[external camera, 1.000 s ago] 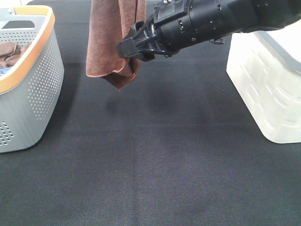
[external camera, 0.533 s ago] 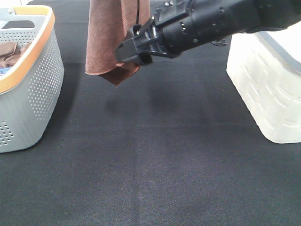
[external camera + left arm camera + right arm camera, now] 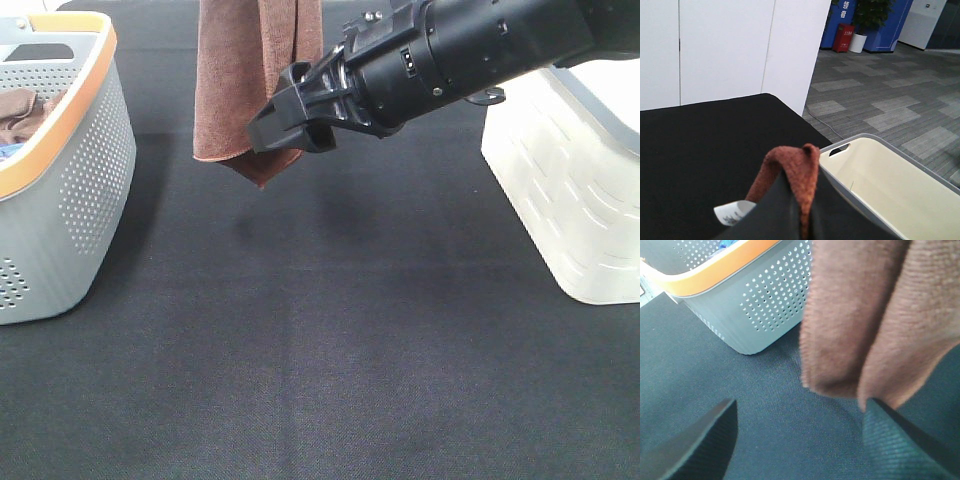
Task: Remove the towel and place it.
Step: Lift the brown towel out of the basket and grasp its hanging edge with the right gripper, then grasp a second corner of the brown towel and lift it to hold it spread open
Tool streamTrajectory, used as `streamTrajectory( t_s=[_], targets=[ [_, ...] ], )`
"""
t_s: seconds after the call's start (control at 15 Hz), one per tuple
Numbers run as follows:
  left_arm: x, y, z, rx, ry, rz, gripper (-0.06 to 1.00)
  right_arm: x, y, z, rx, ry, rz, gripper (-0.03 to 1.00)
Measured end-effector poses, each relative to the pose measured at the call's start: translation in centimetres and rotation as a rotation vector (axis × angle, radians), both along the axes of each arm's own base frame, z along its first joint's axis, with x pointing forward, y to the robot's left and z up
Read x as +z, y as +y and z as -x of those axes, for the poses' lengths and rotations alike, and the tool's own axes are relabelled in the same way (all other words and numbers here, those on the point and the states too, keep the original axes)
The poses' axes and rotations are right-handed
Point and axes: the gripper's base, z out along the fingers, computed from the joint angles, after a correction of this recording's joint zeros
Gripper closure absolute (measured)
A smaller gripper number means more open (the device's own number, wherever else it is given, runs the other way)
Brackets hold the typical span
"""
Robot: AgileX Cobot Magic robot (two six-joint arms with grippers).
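Note:
The towel [image 3: 245, 80], reddish-brown, hangs folded from above the exterior high view, its lower corner well above the black table. My left gripper [image 3: 797, 202] is shut on the towel's top fold [image 3: 792, 162], with the small white tag [image 3: 732, 212] beside the fingers; this gripper is out of the exterior high view. My right gripper [image 3: 268, 128] reaches across from the right to the towel's lower edge. In the right wrist view it [image 3: 800, 440] is open and empty, with the towel's hem [image 3: 865, 315] hanging just in front of the gap.
A grey perforated basket with an orange rim [image 3: 75, 180] stands at the left, also in the right wrist view [image 3: 760, 305], holding another brown cloth [image 3: 20, 110]. A white basket [image 3: 570, 190] stands at the right, also in the left wrist view [image 3: 880, 175].
The hanging towel has shifted slightly to the right. My right gripper has dropped a little and stays at the towel's lower edge, still open.

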Motion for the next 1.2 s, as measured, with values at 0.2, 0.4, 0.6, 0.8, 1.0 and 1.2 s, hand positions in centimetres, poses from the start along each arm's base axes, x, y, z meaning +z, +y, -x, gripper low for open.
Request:
streamTrajectory(
  t_s=[0.2, 0.4, 0.6, 0.8, 1.0, 1.2],
  targets=[
    [0.0, 0.0, 0.0, -0.001, 0.002, 0.001, 0.94, 0.5, 0.0, 1.0, 0.062, 0.045, -0.011, 0.3],
    [0.0, 0.0, 0.0, -0.001, 0.002, 0.001, 0.94, 2.3, -0.4, 2.7, 0.144, 0.065, -0.034, 0.3],
    [0.0, 0.0, 0.0, -0.001, 0.002, 0.001, 0.94, 3.8, -0.8, 2.8, 0.106, -0.025, -0.057, 0.3],
    [0.0, 0.0, 0.0, -0.002, 0.004, 0.006, 0.94, 3.7, -0.8, 1.3, 0.009, -0.11, -0.075, 0.3],
    [0.0, 0.0, 0.0, -0.003, 0.01, 0.016, 0.94, 3.5, -0.6, 0.8, -0.01, -0.137, -0.087, 0.3],
    [0.0, 0.0, 0.0, -0.004, 0.013, 0.022, 0.94, 3.6, -0.5, 0.5, -0.016, -0.173, -0.1, 0.3]
  ],
)
